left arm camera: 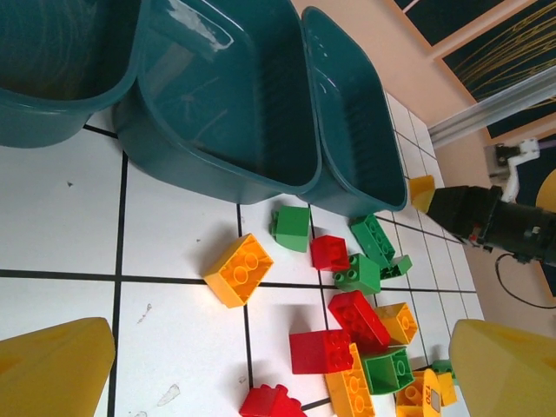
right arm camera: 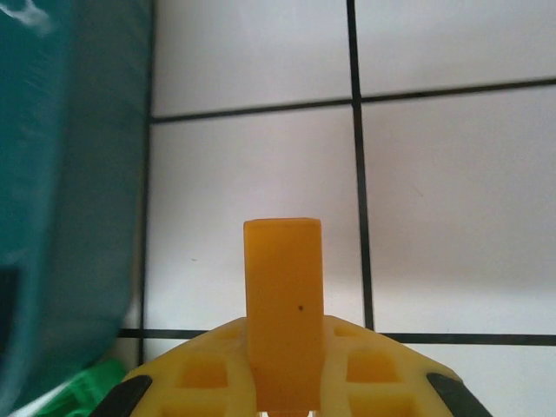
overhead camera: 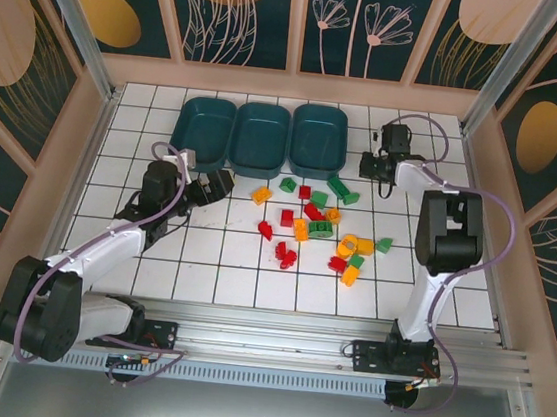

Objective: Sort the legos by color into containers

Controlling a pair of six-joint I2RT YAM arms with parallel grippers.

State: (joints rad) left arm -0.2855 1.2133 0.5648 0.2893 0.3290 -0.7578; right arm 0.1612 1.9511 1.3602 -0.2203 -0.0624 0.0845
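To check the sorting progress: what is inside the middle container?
No lego is seen inside: from above, the floor of the middle container is bare and dark. In the left wrist view, its near wall covers part of that floor.

The left arm [overhead camera: 103, 249] is stretching forward and low, its left gripper [overhead camera: 219, 184] holding the yellow fingers [left arm camera: 52, 365] wide apart, while the right arm [overhead camera: 446, 238] is bending inward, its right gripper [overhead camera: 366, 165] pointing leftward with jaws closed on an orange lego.

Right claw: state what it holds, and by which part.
An orange lego, by its sides: the right claw is shut on it, over bare tile beside a container.
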